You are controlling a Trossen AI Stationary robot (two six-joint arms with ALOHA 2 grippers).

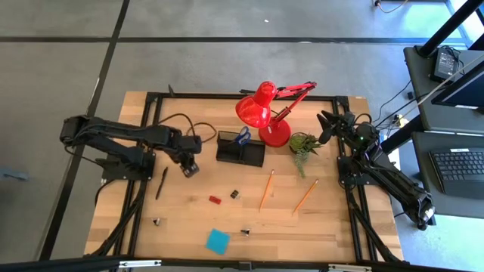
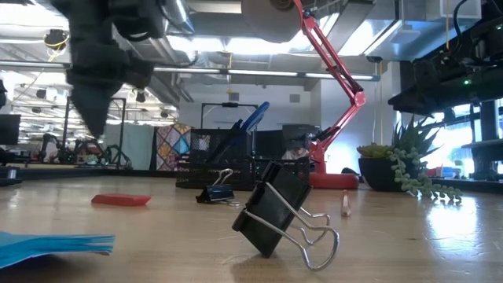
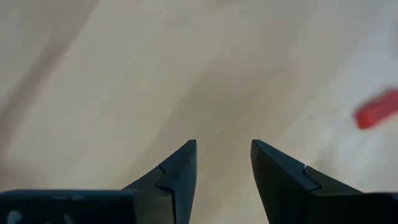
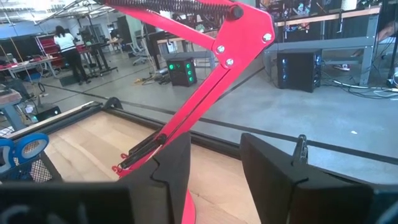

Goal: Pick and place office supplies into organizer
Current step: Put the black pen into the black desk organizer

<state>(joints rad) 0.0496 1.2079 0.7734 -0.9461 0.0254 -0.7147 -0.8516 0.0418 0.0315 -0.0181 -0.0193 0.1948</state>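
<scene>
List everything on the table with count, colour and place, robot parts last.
Organizer: 1, black, table's far middle.
Scissors: 1, blue-handled, standing in the organizer.
Lamp: 1, red, right of the organizer.
Plant: 1, green, right of the lamp.
Pencils: 2, orange, right of centre.
Pen: 1, dark, left side.
Eraser: 1, red, centre.
Sticky-note pad: 1, blue, near edge.
Clips: 3 seen, black, scattered.
Left gripper: open, above bare wood.
Right gripper: open, beside the plant.

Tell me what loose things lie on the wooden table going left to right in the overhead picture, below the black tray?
Dark pen → red eraser → blue sticky-note pad → orange pencil → second orange pencil.
</scene>
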